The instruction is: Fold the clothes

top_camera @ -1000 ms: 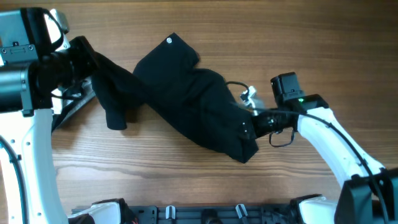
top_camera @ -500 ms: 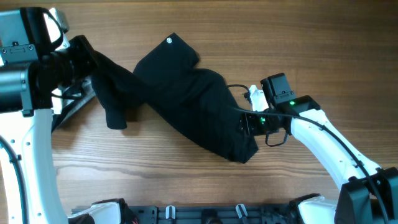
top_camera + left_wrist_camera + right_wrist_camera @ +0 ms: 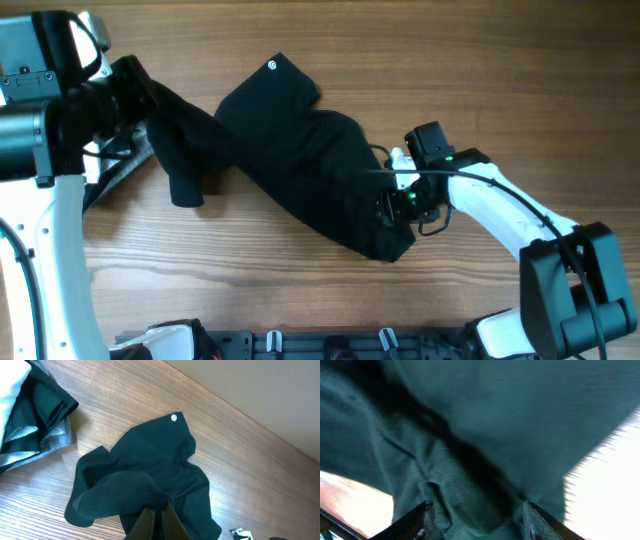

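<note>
The right gripper has pushed in from the table's right side onto the lower right edge of the black garment, and its jaws have sprung apart. In the right wrist view its fingers stand spread over rumpled dark cloth. The garment sprawls diagonally across the wooden table, a small round white mark at its upper corner. At the far left, the left gripper is clamped on the garment's other end, lifting it. A pile of dark and grey clothes lies beyond it.
</note>
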Robot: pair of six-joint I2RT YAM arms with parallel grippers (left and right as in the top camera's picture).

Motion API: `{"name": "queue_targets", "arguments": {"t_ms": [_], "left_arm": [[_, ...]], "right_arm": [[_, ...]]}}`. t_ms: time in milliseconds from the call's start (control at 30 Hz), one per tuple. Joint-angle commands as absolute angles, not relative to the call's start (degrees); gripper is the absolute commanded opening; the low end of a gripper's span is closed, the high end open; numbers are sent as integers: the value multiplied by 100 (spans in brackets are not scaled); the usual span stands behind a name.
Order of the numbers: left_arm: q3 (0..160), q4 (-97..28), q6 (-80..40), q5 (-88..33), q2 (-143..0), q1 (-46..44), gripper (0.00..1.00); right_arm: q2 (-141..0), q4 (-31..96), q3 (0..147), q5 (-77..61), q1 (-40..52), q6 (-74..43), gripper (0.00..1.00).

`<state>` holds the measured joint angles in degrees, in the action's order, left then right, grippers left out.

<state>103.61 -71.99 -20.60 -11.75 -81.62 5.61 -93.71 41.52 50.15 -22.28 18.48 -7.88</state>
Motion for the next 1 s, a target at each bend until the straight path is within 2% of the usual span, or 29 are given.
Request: {"name": "queue_targets", "arguments": {"t_ms": [0,67,200,233,433,500,533,667,767,867,967], "left_arm": [[10388,-7137,-1970,-1079,-8156,545,4],[10388,-7137,-1970,-1079,-8156,545,4],[10388,-7140,-1970,-1079,-8156,545,4],[10388,-7140,-1970,-1079,-8156,545,4],[10388,-7135,-1970,-1079,-8156,545,4],[10388,-7137,-1970,-1079,-8156,545,4],[10388,-7137,-1970,-1079,-8156,548,4],[10388,-7135,-1970,-1079,-8156,545,4],[10388,-7135,-1970,-1079,-8156,545,4],[10388,-7133,-1970,-1079,-8156,545,4],[10388,-7133,-1970,-1079,-8156,548,5]], "right_arm": [[-9430,3997,5002,-2445,2036,-440,61],[-9430,3944,5002,-2443,2102,-336,59],[-9430,3951,5002,-1885,2244,-558,39],[-9430,3970,5002,-1717,2252,-674,38],[-9426,3913,5002,-1374,2250,-768,41],[-9424,3795,5002,-1365,2250,-733,50],[-9424,3730,5002,-1374,2250,-692,50],[-9421,3653,5002,-1476,2261,-399,46],[-9421,3662,5002,-1678,2298,-202,48],[-9424,3645,5002,-1621,2370,-165,42],[-9421,3581,5002,-1455,2394,-169,44]]}}
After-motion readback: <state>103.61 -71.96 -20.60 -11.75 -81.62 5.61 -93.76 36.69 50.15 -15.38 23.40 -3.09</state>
